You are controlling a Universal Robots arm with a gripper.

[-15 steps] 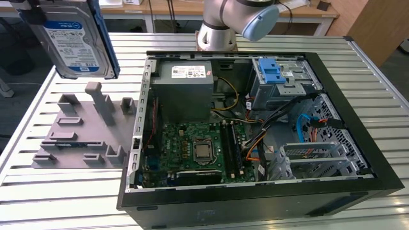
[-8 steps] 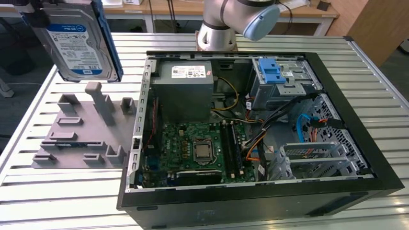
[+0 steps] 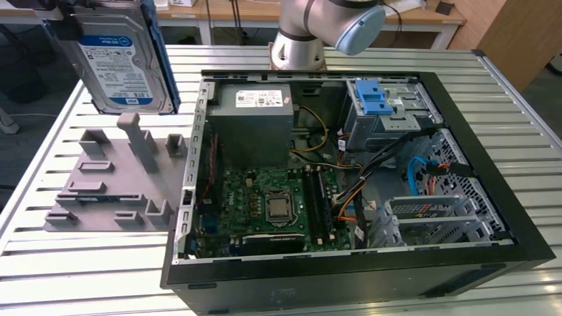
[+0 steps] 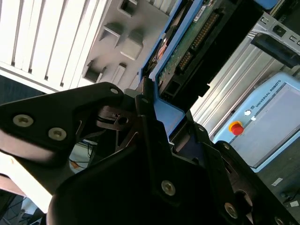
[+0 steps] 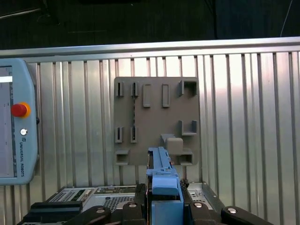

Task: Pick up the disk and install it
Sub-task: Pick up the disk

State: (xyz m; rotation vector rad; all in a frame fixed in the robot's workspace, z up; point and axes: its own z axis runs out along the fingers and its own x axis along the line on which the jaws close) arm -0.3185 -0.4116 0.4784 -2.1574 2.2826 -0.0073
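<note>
The disk (image 3: 124, 60), silver with a blue-and-white label and a blue bracket, hangs upright in the air at the exterior view's upper left. It is above the grey plastic tray (image 3: 97, 181) and clear of its slots. My gripper (image 5: 164, 208) is shut on the disk's blue-edged side (image 5: 163, 176), with black fingers (image 4: 140, 136) on either side. The second wrist view shows the disk's green circuit-board face (image 4: 194, 44). In the first wrist view the tray (image 5: 157, 122) lies straight below the disk.
An open computer case (image 3: 491, 197) lies on the slatted metal table (image 3: 79, 276), to the exterior view's right of the tray. Inside it are a motherboard (image 3: 272, 204), a grey power supply (image 3: 250, 125) and a drive bay with a blue latch (image 3: 380, 100). A teach pendant (image 5: 14, 122) lies beside the tray.
</note>
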